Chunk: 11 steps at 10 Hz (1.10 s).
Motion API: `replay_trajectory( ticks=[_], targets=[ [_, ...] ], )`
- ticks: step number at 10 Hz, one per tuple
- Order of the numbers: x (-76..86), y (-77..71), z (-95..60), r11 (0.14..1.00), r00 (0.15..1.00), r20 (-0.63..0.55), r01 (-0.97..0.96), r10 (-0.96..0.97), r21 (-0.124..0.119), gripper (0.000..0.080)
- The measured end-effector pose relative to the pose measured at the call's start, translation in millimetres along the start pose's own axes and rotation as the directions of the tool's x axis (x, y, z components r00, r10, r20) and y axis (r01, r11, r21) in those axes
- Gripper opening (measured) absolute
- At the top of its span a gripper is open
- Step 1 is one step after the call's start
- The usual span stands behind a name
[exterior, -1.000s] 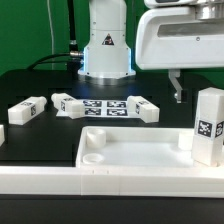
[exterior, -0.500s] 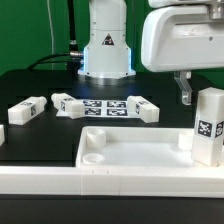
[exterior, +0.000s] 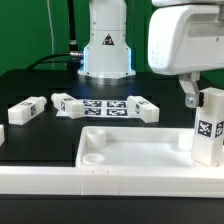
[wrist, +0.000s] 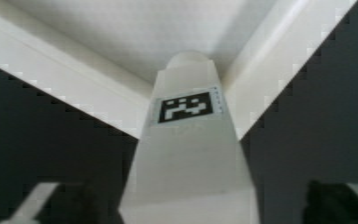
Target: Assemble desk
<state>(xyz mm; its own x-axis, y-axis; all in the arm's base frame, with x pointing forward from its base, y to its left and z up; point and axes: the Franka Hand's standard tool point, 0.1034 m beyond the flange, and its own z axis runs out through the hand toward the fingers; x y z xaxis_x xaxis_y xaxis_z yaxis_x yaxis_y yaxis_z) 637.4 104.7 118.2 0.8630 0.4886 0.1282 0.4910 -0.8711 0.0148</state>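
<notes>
Upright leg (exterior: 208, 125) stands at the slab's (exterior: 130, 150) end on the exterior view's right, tag facing the camera; whether its foot is seated in a socket cannot be told. Gripper (exterior: 192, 98) hangs over the top of this leg. In the wrist view the gripper (wrist: 194, 203) straddles the upright leg (wrist: 190, 130): fingertips (wrist: 43, 205) stand apart, one on each side, with a dark gap showing between each tip and the leg's faces. No contact is visible, and nothing is clamped. The slab lies flat on the black table (exterior: 40, 140), rim up, with two open round sockets (exterior: 92, 155) at its end on the exterior view's left. Three more legs lie flat on the table behind the slab: left leg (exterior: 27, 108), middle leg (exterior: 70, 103) and third leg (exterior: 140, 108). The marker board (exterior: 105, 106) lies between the middle and third legs. A rail (exterior: 40, 180) runs along the slab's near edge.
</notes>
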Motion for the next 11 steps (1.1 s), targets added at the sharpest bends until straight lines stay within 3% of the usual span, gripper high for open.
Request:
replay_trajectory(
  ticks=[1, 2, 3, 5, 7, 11],
  targets=[
    [-0.1, 0.0, 0.1, 1.000, 1.000, 0.000, 0.000, 0.000, 0.000, 0.0455],
    [-0.2, 0.0, 0.1, 1.000, 1.000, 0.000, 0.000, 0.000, 0.000, 0.0318],
    [-0.2, 0.0, 0.1, 1.000, 1.000, 0.000, 0.000, 0.000, 0.000, 0.0289],
    [-0.2, 0.0, 0.2, 1.000, 1.000, 0.000, -0.014, 0.014, 0.000, 0.0289],
    [-0.2, 0.0, 0.3, 0.986, 0.986, -0.001, -0.164, 0.164, 0.003, 0.0289],
    [-2.6, 3.7, 1.1, 0.823, 0.823, 0.001, -0.568, 0.568, 0.017, 0.0291]
  ],
)
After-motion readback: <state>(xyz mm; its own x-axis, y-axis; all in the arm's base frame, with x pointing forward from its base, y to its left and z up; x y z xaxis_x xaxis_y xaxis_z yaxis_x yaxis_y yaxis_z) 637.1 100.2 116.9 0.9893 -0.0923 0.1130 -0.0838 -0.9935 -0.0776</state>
